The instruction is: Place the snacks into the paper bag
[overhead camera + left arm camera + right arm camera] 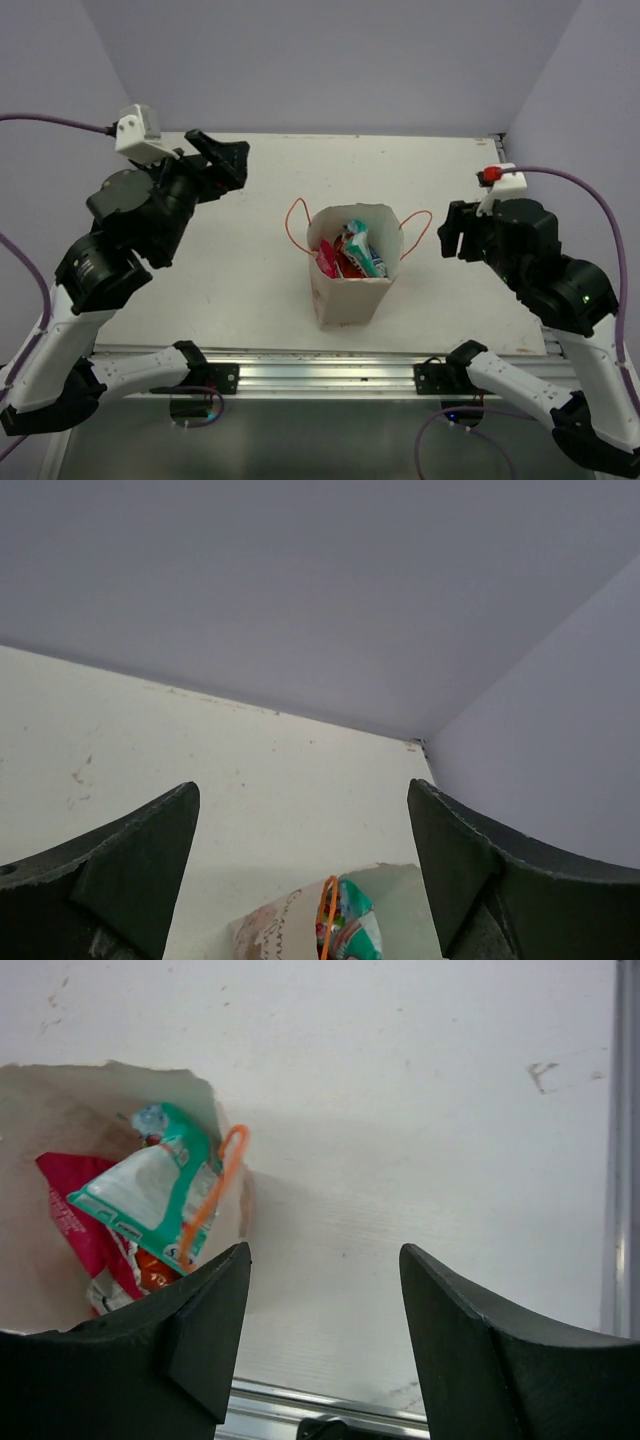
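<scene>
Left gripper (222,158): jaws wide apart, nothing between them. It sits above the far-left part of the table (250,280), well apart from the paper bag (345,295). In the left wrist view the 2 fingers (130,870) frame bare tabletop and the back wall, with the top of the bag (270,930) just visible at the bottom edge.

Right gripper (450,232): jaws also wide, holding nothing. It is on the right of the bag, near it but not touching. In the right wrist view its 2 fingers (190,1330) frame bare table, with the bag's open mouth (60,1090) off to the left.

Paper bag: upright at mid-table, towards the near edge, mouth open to the top. 2 orange string handles, the left loop (297,225) and the right loop (418,228), each splayed outward.

Snacks, 3 packets seen inside the bag:
- teal-and-white packet (362,245), on top, tilted, below the rim; also seen from the right wrist (150,1185)
- pink packet (326,262), on the left side of the interior
- red-orange packet (348,262), between and below these 2, mostly covered

Cannot tell whether anything lies deeper in the bag.

A metal rail (320,375) runs along the near edge of the table.
</scene>
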